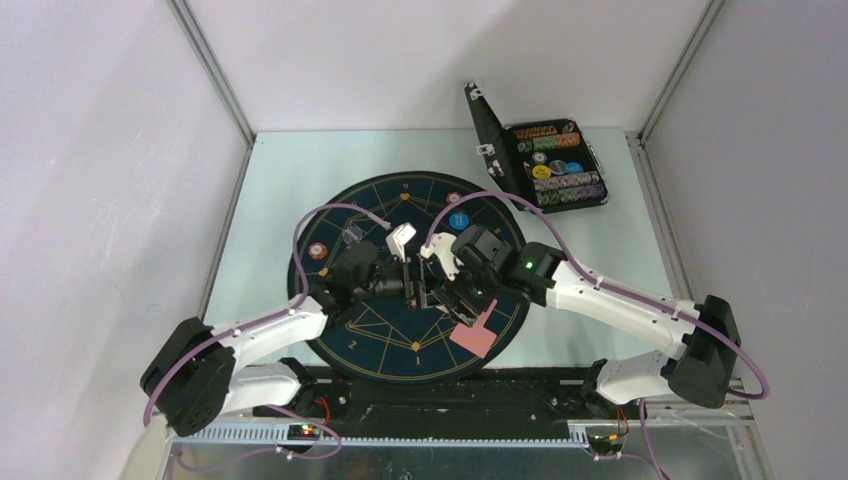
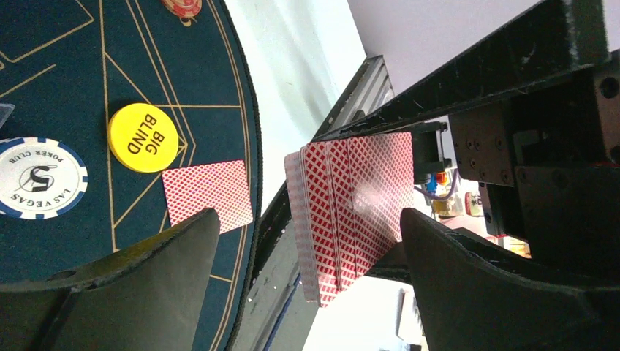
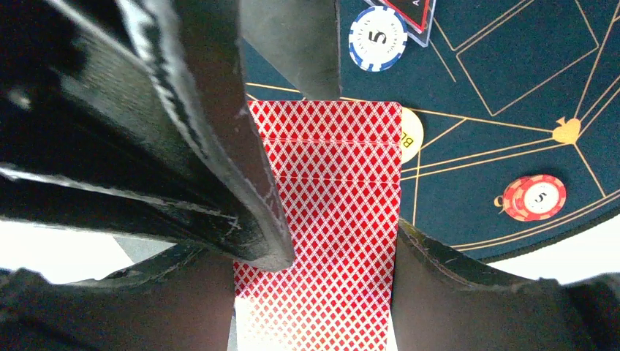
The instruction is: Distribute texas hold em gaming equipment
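Observation:
My right gripper (image 3: 318, 263) is shut on a deck of red-backed cards (image 3: 329, 190) and holds it above the dark-blue mat (image 1: 400, 345). My left gripper (image 2: 308, 219) is open, with its fingers (image 2: 168, 263) on either side of that deck (image 2: 358, 197), not closed on it. One red-backed card (image 2: 207, 194) lies face down near the mat's edge; it also shows in the top view (image 1: 472, 337). A yellow "Big Blind" disc (image 2: 143, 137) and a white-blue chip (image 2: 36, 178) lie beside it. An orange-red chip (image 3: 534, 197) lies farther off.
The black hinged case (image 1: 545, 160) stands open at the back right with several rows of chips. Both arms (image 1: 600, 290) meet over the mat's middle. The black rail (image 1: 440, 385) runs along the table's near edge.

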{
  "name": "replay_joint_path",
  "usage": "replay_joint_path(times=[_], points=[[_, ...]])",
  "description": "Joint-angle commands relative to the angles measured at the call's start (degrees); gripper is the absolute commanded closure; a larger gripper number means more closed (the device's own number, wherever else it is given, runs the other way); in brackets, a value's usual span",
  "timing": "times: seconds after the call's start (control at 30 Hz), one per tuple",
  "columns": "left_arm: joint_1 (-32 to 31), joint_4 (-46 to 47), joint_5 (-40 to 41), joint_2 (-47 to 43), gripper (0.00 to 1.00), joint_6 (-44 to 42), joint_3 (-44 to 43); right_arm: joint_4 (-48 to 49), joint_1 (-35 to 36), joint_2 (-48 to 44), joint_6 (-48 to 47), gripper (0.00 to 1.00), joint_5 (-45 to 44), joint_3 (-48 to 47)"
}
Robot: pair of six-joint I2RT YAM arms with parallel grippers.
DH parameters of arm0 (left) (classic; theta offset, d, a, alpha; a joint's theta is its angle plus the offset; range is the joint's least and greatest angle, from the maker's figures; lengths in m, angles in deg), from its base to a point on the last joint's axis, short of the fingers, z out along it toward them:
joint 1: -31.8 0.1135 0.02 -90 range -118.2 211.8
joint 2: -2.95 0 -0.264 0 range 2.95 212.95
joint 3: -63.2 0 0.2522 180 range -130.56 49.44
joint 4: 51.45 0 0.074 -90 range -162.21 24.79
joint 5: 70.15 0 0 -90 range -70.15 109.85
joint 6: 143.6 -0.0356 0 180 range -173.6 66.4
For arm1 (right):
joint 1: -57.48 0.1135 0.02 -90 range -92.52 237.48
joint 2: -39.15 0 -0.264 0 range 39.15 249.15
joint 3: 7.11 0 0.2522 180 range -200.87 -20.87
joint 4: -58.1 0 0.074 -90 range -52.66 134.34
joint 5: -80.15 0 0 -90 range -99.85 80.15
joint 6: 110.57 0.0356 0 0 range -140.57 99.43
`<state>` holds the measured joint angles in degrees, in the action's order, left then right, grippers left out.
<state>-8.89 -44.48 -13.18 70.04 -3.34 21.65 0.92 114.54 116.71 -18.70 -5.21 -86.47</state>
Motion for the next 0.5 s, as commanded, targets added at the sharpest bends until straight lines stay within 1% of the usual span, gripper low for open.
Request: replay_joint_path(times=[0.0, 0.23, 0.47], points=[[-1.3, -3.0, 0.8, 1.0, 0.0, -4.2, -3.1, 3.9, 0.2, -1.5, -0.4, 1.0, 0.5, -0.7], [-1.2, -13.5, 6.8, -0.6, 0.0, -8.7, -4.4, 4.0, 0.3, -2.4, -0.5, 1.0, 0.5, -0.7], [-0.7, -17.7, 11.1, -3.4, 0.0, -9.5, -4.4, 3.7, 0.3, -2.6, -0.4, 1.0, 0.2, -0.7]])
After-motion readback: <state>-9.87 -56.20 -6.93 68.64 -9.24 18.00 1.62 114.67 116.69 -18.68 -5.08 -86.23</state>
